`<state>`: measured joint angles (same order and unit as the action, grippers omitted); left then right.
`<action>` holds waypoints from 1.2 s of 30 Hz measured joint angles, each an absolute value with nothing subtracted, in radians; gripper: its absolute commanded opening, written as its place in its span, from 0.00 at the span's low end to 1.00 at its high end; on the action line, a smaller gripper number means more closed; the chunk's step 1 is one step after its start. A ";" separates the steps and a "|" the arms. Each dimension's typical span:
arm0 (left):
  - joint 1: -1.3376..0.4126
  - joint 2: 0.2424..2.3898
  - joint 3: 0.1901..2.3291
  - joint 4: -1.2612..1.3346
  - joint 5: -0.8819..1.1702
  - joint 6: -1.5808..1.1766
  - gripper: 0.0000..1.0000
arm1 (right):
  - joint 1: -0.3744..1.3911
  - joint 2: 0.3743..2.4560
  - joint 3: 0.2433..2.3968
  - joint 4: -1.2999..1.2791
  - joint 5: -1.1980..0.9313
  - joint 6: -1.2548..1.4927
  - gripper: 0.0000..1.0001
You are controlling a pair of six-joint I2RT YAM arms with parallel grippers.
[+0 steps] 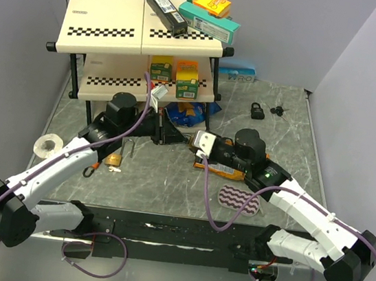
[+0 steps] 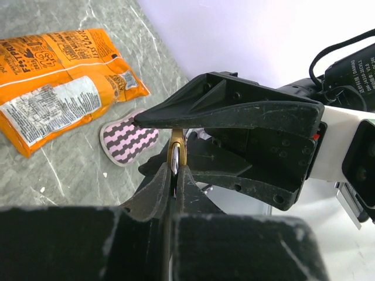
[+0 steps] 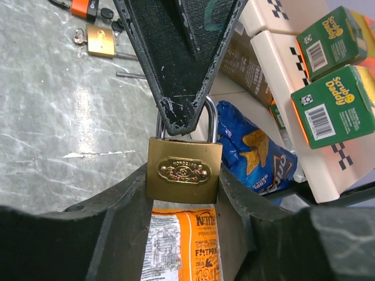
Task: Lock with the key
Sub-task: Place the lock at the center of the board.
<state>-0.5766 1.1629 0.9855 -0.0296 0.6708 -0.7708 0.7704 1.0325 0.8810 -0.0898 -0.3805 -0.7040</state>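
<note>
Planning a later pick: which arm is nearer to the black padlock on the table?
Right. The right arm lies just in front of the black padlock; the left arm is farther left, by the shelf.

Orange snack bag, pink zigzag pad, blue chip bag, green boxes

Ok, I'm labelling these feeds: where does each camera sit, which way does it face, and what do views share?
Top external: above and behind the bases, looking down the table to the shelf; left arm and right arm whole.
Left wrist: on the left arm, looking along the left gripper at the right gripper.
Right wrist: on the right arm, looking along the right gripper at the left gripper pinching the brass padlock by its shackle.
Shared: both wrist views show the brass padlock and the orange bag.
</note>
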 measured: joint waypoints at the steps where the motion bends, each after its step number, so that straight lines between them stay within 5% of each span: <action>1: -0.577 1.159 0.986 -0.031 0.665 -0.770 0.01 | 0.772 1.032 0.883 -0.091 -0.381 -0.704 0.66; 12: -0.578 1.148 0.985 -0.075 0.643 -0.745 0.01 | 0.783 1.034 0.898 -0.091 -0.374 -0.697 0.62; 18: -0.577 1.148 0.982 -0.067 0.632 -0.745 0.01 | 0.788 1.037 0.900 -0.095 -0.379 -0.693 0.40; 21: -0.578 1.148 0.981 -0.065 0.630 -0.745 0.01 | 0.788 1.037 0.900 -0.097 -0.374 -0.687 0.18; 24: -0.577 1.148 0.981 -0.065 0.630 -0.743 0.37 | 0.788 1.039 0.900 -0.097 -0.373 -0.684 0.00; 25: -0.577 1.148 0.980 -0.064 0.631 -0.740 0.62 | 0.788 1.039 0.900 -0.097 -0.372 -0.680 0.00; 28: -0.571 1.148 0.979 -0.067 0.641 -0.725 0.97 | 0.785 1.039 0.900 -0.098 -0.342 -0.653 0.00; 36: -0.389 1.095 0.968 -0.134 0.714 -0.669 0.96 | 0.494 1.039 0.916 -0.187 -0.366 -0.467 0.00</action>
